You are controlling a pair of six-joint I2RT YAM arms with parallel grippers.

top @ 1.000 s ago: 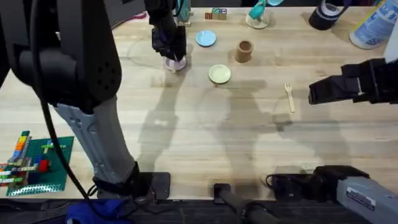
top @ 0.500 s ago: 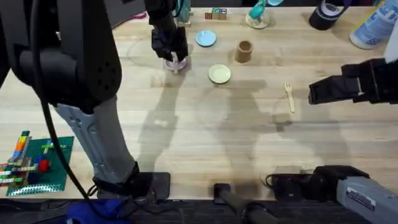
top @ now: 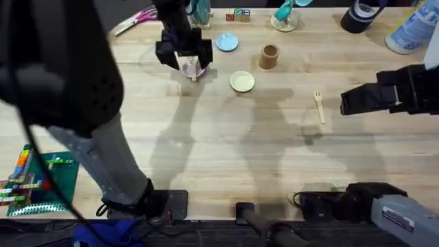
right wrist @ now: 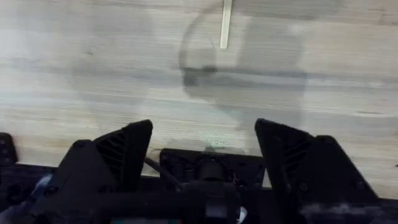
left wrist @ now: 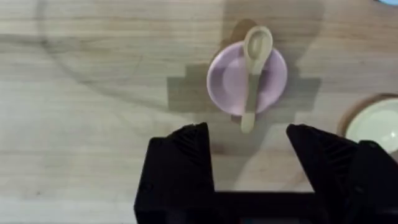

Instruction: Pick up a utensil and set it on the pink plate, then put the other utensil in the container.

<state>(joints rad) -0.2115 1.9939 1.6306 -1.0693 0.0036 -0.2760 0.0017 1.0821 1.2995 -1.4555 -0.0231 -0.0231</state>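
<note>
We hold our left arm stretched far forward, its black two-finger left gripper (left wrist: 249,146) hanging with fingers spread wide and nothing between them. Our right arm reaches in high from the right side, its black right gripper (right wrist: 204,144) likewise parted and empty above the table.

Pale wooden table (top: 226,151) — pink plate (left wrist: 231,81), fork (top: 319,106), tan container (top: 269,57), perhaps bricks (top: 27,175)
</note>
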